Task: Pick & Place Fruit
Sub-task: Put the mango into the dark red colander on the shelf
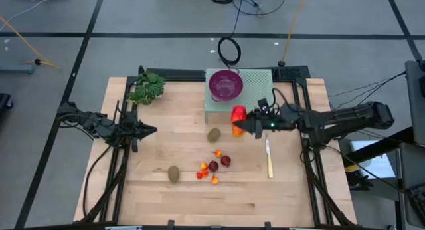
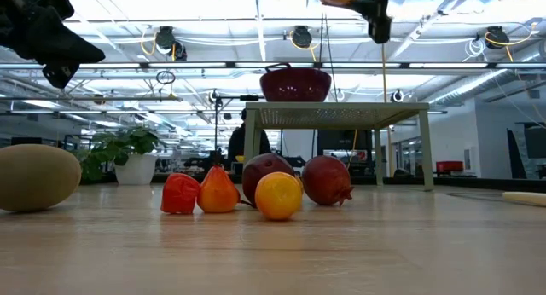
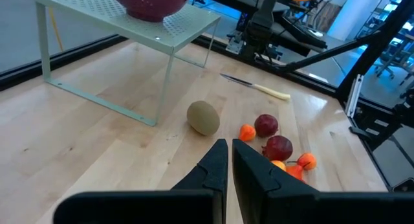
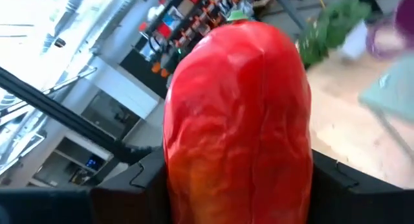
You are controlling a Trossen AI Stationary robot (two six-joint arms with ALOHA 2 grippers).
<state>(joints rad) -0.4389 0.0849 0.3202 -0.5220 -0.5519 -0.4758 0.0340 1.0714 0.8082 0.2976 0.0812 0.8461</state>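
while the right end effector (image 1: 240, 125) grips it, the elongated fruit (image 4: 236, 120) looks glossy orange-red.

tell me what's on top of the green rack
A purple bowl sits on the green rack, toward its left end in the high view. From above its inside looks empty. The rack surface under the bowl is covered, so anything there can't be seen.

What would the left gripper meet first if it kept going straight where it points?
Probably the olive-brown oval kiwi just ahead of the shut left gripper; the gripper may be above the table, so it might pass over it.
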